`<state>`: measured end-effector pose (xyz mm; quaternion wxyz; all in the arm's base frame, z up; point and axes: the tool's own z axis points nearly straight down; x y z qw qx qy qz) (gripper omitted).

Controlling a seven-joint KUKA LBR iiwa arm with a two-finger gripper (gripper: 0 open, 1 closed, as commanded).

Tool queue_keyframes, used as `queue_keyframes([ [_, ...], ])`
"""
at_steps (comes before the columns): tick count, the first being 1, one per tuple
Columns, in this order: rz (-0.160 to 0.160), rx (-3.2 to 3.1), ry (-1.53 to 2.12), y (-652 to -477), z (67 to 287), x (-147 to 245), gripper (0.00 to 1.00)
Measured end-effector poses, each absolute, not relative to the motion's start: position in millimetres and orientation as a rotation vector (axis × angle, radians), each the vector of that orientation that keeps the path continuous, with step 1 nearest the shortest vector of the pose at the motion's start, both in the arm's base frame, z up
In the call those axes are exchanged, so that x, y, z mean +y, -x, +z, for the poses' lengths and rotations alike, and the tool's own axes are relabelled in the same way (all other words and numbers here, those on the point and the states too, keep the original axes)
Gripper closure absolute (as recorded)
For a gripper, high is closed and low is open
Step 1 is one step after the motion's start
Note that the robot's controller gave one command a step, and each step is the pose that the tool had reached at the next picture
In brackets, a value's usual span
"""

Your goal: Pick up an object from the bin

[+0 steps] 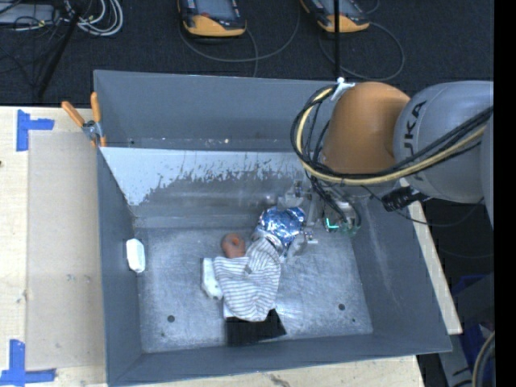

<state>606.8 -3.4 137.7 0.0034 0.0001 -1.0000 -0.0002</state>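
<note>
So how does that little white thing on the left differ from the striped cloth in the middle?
The white piece is small, plain and compact; the striped cloth is much larger, grey-and-white and crumpled. The white piece lies alone near the left wall; the striped cloth sits in a heap, against a black thing and a shiny blue bundle. Both rest on the floor of the bin.

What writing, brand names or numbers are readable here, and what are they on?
"UKA": dark letters on the grey robot arm casing; the start of the word is hidden.
Orange-and-black handheld device at top centre and its twin: too small to read.
</note>
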Motion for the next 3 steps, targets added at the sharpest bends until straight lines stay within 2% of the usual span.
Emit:
queue_keyframes([
  [1, -0.001, -3.141, 0.0, -608.5, 140.6, -3.4, 0.0],
  [2, 0.003, -3.132, -0.144, -612.0, 79.7, 14.8, 1.0],
  [3, 0.003, -3.132, -0.143, -612.0, 79.7, 14.8, 1.0],
])
